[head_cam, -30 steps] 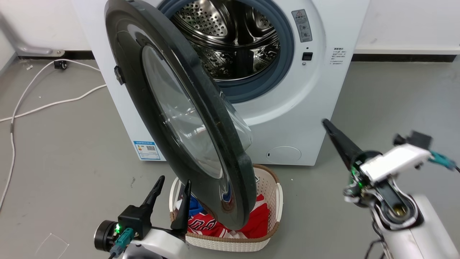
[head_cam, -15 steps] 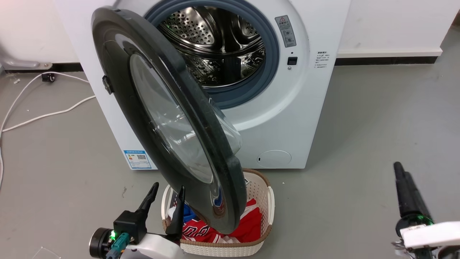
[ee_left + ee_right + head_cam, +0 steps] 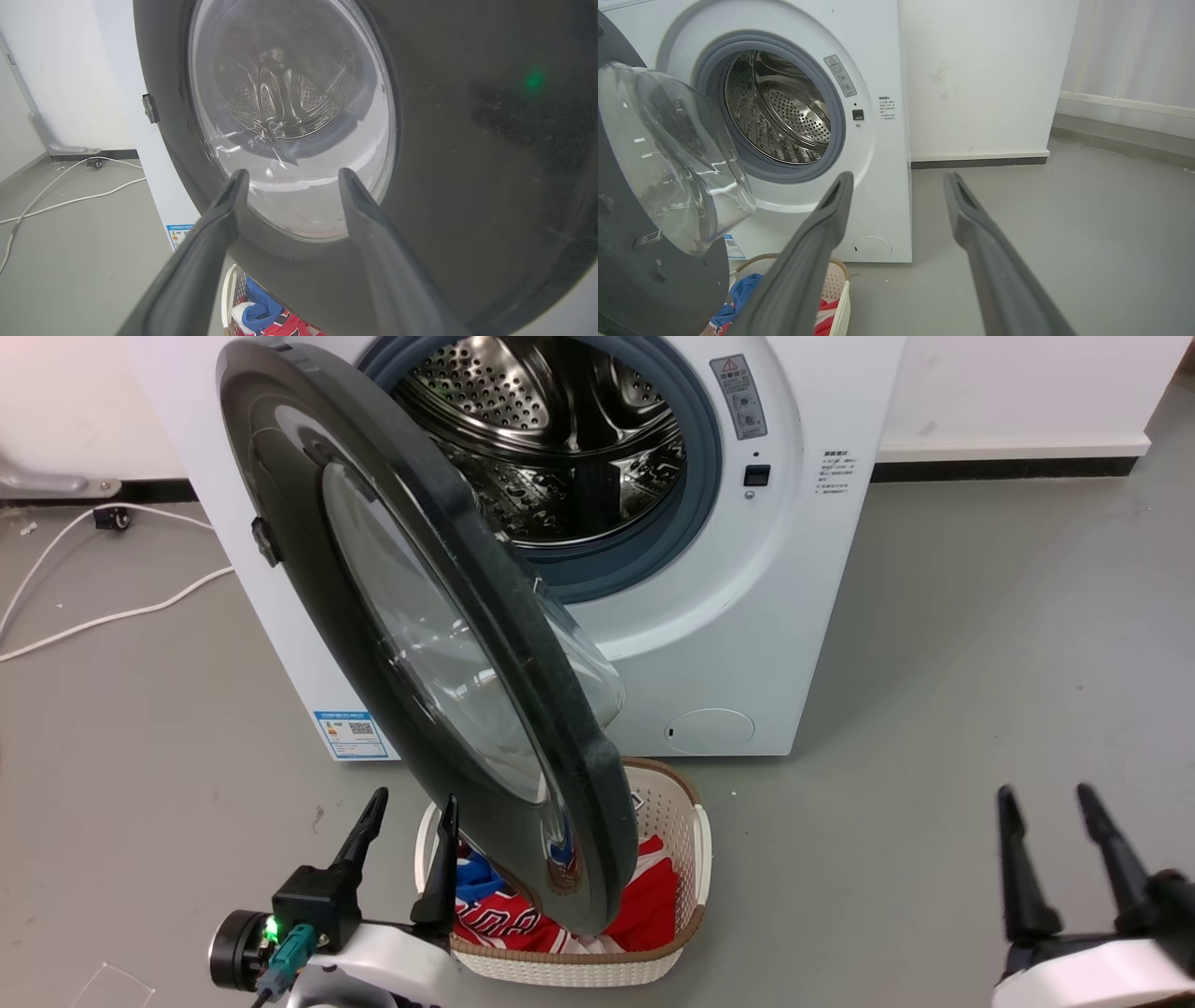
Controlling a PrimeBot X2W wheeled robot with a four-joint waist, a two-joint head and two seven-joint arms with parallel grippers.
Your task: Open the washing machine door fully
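The washing machine door (image 3: 439,644), round, glossy black with a clear bulging window, stands swung out from the white washing machine (image 3: 775,616) toward me, hinged at the left. The steel drum (image 3: 551,439) lies exposed behind it. My left gripper (image 3: 407,814) is open just in front of the door's lower edge, its right finger close to the rim; the left wrist view faces the door's (image 3: 467,163) outer side, with the left gripper (image 3: 290,173) holding nothing. My right gripper (image 3: 1044,795) is open at the lower right, well away from the machine (image 3: 882,140), and the right gripper (image 3: 898,176) is empty. The door's inner bowl (image 3: 668,158) bulges at that view's left.
A white woven basket (image 3: 695,859) with red and blue clothes sits on the floor under the door's lower edge. White cables (image 3: 103,607) run across the grey floor at the left. A wall with a dark skirting (image 3: 1008,467) stands behind. Open floor lies to the right.
My right arm moved from mid-right to the lower right of the head view and its gripper now points up, open. The camera shifted, so machine and door sit further left. The left gripper stays by the door's lower edge.
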